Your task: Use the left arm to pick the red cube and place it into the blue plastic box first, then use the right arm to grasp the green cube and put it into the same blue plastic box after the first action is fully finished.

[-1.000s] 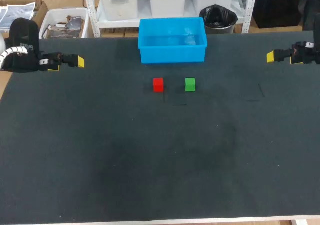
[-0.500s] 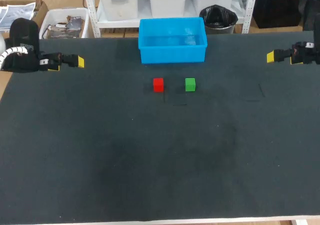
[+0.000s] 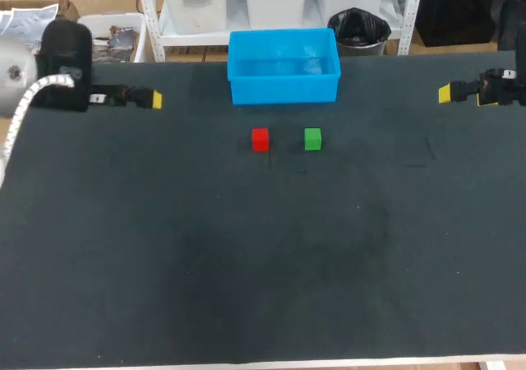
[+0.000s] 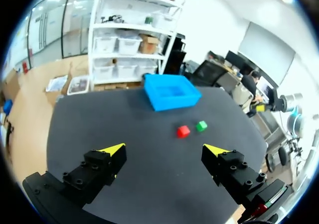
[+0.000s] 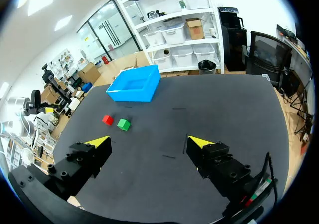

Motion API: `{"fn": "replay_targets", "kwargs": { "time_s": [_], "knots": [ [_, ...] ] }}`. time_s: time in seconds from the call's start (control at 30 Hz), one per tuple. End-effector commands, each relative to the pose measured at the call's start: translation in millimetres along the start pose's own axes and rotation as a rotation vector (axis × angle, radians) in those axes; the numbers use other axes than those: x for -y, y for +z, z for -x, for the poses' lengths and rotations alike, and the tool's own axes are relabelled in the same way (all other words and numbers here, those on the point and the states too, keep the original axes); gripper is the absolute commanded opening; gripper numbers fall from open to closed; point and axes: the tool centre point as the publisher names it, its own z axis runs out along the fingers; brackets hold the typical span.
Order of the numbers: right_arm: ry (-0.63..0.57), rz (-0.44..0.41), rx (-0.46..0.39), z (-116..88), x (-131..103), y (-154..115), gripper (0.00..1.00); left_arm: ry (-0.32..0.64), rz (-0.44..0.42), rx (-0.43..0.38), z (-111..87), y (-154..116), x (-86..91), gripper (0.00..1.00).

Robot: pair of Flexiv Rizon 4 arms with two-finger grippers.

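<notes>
The red cube sits on the dark table just left of the green cube; both lie in front of the empty blue plastic box at the table's far edge. My left gripper hovers open at the far left, well apart from the cubes. From its wrist view the left gripper has the red cube, green cube and box far ahead. My right gripper stands open at the far right. The right gripper sees the green cube, red cube and box ahead.
The dark table mat stretches wide in front of the cubes, with its front edge near the view's bottom. A few faint chalk marks lie right of the green cube.
My left arm has swung inward, carrying its gripper a little to the right toward the table's middle. The right arm and both cubes have stayed put.
</notes>
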Motion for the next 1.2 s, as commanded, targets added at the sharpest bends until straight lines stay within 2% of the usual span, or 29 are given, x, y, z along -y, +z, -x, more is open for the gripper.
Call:
{"fn": "replay_targets", "kwargs": {
  "time_s": [0.03, 0.27, 0.43, 0.8, 1.2],
  "knots": [
    [0.0, -0.001, 0.0, 0, 0, 0, 1.0, -0.003, 0.179, -0.06, 18.8, 13, 19.8, 1.0],
    [0.0, -0.001, 0.0, 0, 0, 0, 1.0, 0.019, 0.246, -0.109, 39.6, 20, 45.3, 1.0],
    [0.0, -0.001, 0.0, 0, 0, 0, 1.0, 0.004, 0.291, -0.143, 49.6, 27, 56.2, 1.0],
    [0.0, -0.001, 0.0, 0, 0, 0, 1.0, -0.057, 0.385, -0.275, 58.6, 57, 80.0, 1.0],
    [0.0, -0.001, 0.0, 0, 0, 0, 1.0, -0.13, 0.437, -0.388, 66.0, 81, 99.6, 1.0]
  ]
}}
